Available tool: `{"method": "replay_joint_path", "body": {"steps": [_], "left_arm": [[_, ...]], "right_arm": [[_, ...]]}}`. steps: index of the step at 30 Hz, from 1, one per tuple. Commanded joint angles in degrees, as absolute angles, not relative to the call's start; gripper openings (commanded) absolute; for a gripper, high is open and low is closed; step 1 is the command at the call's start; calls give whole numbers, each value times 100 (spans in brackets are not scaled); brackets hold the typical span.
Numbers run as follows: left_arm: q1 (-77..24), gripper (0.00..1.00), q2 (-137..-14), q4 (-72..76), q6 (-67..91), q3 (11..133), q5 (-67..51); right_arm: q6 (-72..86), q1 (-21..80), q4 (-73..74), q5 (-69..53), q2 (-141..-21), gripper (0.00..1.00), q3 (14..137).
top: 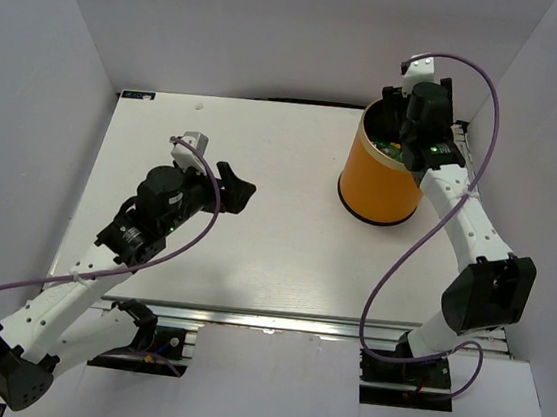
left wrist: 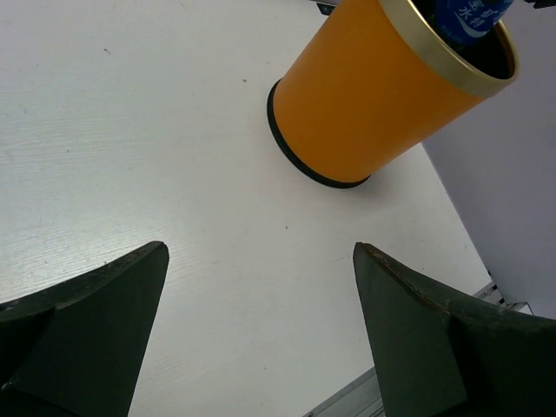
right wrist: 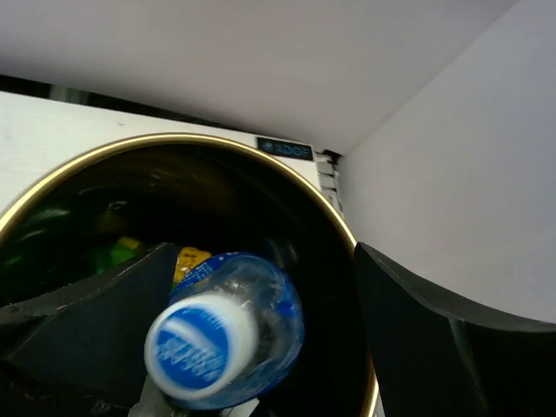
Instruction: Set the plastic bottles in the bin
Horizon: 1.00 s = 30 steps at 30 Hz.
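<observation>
The orange bin point(top: 380, 185) with its gold rim point(right wrist: 174, 140) stands at the back right of the table. My right gripper point(top: 411, 135) hangs over its mouth, jaws point(right wrist: 261, 248) spread wide. A clear bottle with a blue label and a blue-and-white cap point(right wrist: 224, 337) sits blurred between them, close to the left finger and apart from the right one. The left wrist view shows this blue bottle point(left wrist: 469, 16) at the bin's point(left wrist: 373, 100) mouth. Green point(right wrist: 111, 255) and yellow point(right wrist: 192, 258) bottle parts lie deep in the bin. My left gripper point(top: 233, 185) hovers open above the table point(left wrist: 130, 130), holding nothing.
White walls close in the table on the left, back and right; the bin stands close to the right wall point(right wrist: 452, 174). The table's metal front edge point(top: 276, 321) runs just ahead of both arm bases.
</observation>
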State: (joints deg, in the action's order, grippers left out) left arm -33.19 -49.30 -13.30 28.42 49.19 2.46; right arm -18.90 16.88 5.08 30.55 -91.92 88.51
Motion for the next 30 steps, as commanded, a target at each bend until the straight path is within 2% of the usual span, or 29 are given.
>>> {"method": "replay_joint_path", "body": {"steps": [1,5,12,16,17,20,21,24,27,30], "left_arm": [[-3331,98,-4922,-1406,2804,5062,308],[-3331,98,-4860,-1459,2874,5027,237],[-3331,98,-4887,-2205,3119,5343,439],[-3331,98,-4861,-3065,3375,5598,659],[-3331,98,-4826,-3180,3410,5607,668],[-3331,98,-4615,-3629,3515,5546,808],[-3331,98,-4553,-3752,3577,5537,869],[-3331,98,-4342,-4270,3647,5511,1186],[-3331,98,-4167,-4701,3753,5397,1432],[-3331,98,-3973,-4790,3762,5248,1564]], "right_arm": [[-1767,1696,281,2226,-8491,90,8816],[-1460,1696,675,1110,-8008,89,8981],[-687,1688,1598,528,-7471,89,9289],[146,1696,3012,-164,-7156,89,9458],[289,1696,3328,-289,-7015,89,9266],[867,1688,3192,-483,-5962,89,7608],[1009,1688,2895,-449,-5280,89,6628],[1483,1688,2838,-18,-4319,89,5445],[1731,1688,3276,657,-3334,89,5003],[1793,1696,3724,1000,-3086,89,4660]]}}
